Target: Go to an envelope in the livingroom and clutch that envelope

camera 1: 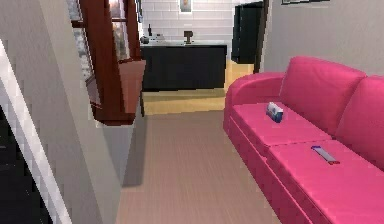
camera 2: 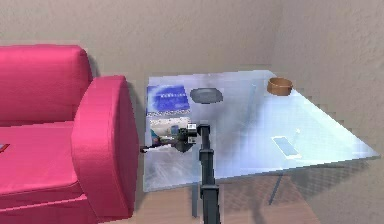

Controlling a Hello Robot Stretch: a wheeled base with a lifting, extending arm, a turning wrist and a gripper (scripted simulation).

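Observation:
In the arm side view the dark arm [camera 2: 207, 185] rises from the bottom edge over a glass table [camera 2: 300, 125]. The gripper [camera 2: 156, 146] reaches left toward the pink sofa's armrest [camera 2: 110, 140], above the table's left part. A small pale flat thing [camera 2: 157, 127] lies on the glass right behind the gripper; its shape is too small to name. I cannot tell whether the gripper holds anything. Farther back on the table lies a blue flat item [camera 2: 168, 97].
On the table also sit a dark dish [camera 2: 207, 95], a brown ring-shaped bowl [camera 2: 280, 87] and a flat phone-like slab [camera 2: 287, 146]. The forward view has the pink sofa [camera 1: 310, 120] at right, a dark red cabinet [camera 1: 115, 60] at left, open floor [camera 1: 185, 160] and dark kitchen counters [camera 1: 185, 65] beyond.

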